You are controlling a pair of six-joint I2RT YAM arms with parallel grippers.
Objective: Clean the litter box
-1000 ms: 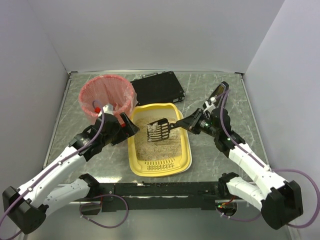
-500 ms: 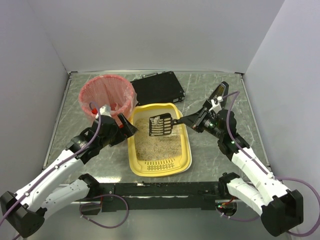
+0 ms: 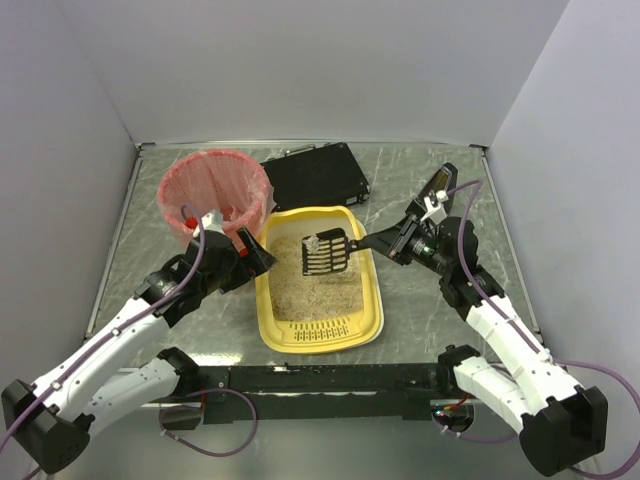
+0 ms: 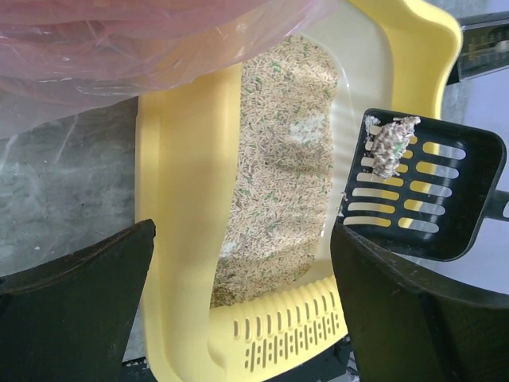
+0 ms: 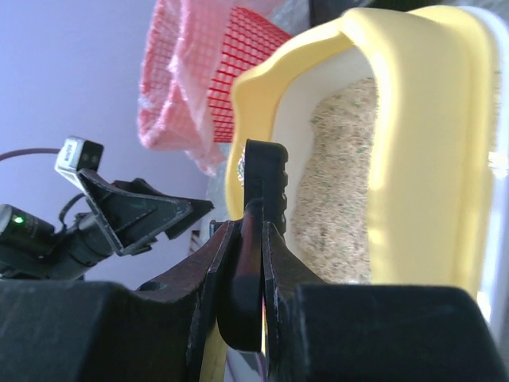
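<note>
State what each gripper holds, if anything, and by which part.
The right gripper clamps the black scoop by its handle; the left gripper is open, holding nothing.

In the left wrist view the handle of the scoop (image 4: 425,191) runs off the right edge, and the pink bin liner (image 4: 119,48) covers one corner of the litter box (image 4: 187,199). The right wrist view shows the scoop only edge-on, its handle buried inside the right hand (image 5: 246,239).

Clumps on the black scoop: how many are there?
1. The clump sits near a corner of the scoop, which the right end effector holds above the litter box. More may hide in the sand.
</note>
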